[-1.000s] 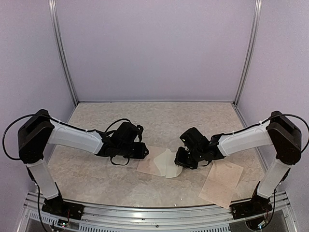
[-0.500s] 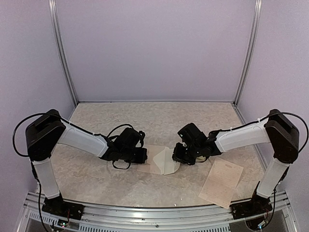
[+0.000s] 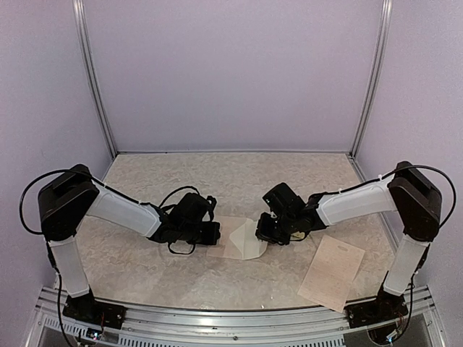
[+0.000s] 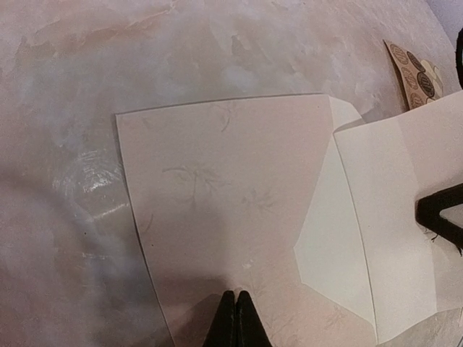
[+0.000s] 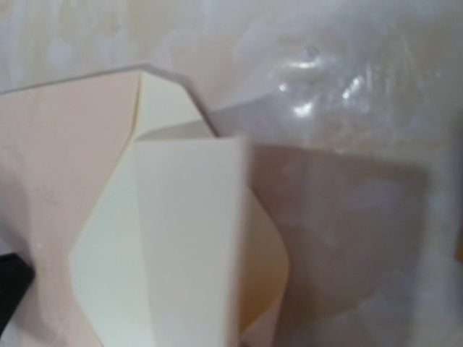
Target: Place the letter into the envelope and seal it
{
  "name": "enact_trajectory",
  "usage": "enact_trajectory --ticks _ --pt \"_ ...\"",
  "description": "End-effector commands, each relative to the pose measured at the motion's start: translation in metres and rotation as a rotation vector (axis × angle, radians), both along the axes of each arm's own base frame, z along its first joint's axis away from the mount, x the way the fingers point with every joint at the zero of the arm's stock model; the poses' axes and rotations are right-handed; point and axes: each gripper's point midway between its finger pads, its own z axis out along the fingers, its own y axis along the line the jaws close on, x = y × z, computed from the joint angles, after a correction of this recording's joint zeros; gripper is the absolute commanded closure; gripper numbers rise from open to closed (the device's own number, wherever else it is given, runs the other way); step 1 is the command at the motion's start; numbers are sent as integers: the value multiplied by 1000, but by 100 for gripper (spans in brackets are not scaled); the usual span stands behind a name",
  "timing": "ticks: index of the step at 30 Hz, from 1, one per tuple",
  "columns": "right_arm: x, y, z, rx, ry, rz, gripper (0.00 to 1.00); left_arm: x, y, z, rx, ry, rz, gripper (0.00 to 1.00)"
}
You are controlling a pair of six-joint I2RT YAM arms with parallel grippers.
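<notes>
At the centre of the table (image 3: pixel 181 181) lies the envelope (image 3: pixel 228 244), flat, with its pink body toward my left arm and its flap (image 5: pixel 266 271) open toward the right, cream lining up. That puts the mouth toward the arm carrying the paper.

My left gripper (image 4: pixel 235 319) is closed, fingertips together, and its tips rest on the envelope's body near the edge closest to that arm. I judge it serves as a paperweight, so the envelope does not slide when something is pushed into it. Whether it also nips a layer of paper I cannot tell.

My right gripper (image 3: pixel 265 233) is closed too, holding the letter (image 5: pixel 189 238), a folded cream sheet, by the end away from the envelope. The letter hangs over the open flap, its leading edge at the mouth but, as far as I can see, not yet under the pink panel. Gripping the tail leaves the whole front free to enter.

Next, I judge, comes sliding the letter in. The leading edge could catch at the fold, or the envelope could pivot under its single point of pressure.

Beyond the flap waits a sticker sheet (image 4: pixel 412 69), presumably for sealing. A handwritten sheet (image 3: pixel 333 271) lies near the right arm's base.
</notes>
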Motion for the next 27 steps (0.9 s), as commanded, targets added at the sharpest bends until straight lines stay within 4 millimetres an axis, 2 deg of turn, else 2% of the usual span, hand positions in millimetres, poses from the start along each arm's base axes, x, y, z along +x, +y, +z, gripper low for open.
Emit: enact_trajectory --ticks 1,9,18,23,27 --pt "9 -2 -5 -19 1 -3 100 -15 23 -32 95 72 10 100" --pt "18 -2 -6 -37 -12 4 100 -15 27 -36 114 71 12 100" --pt "27 9 -7 -34 -31 30 100 -16 27 -37 118 71 9 100" --pt "27 9 -7 -35 -28 27 100 -16 28 -38 121 73 14 100" --pt "23 4 2 -28 -27 20 100 -14 33 -36 136 67 35 100"
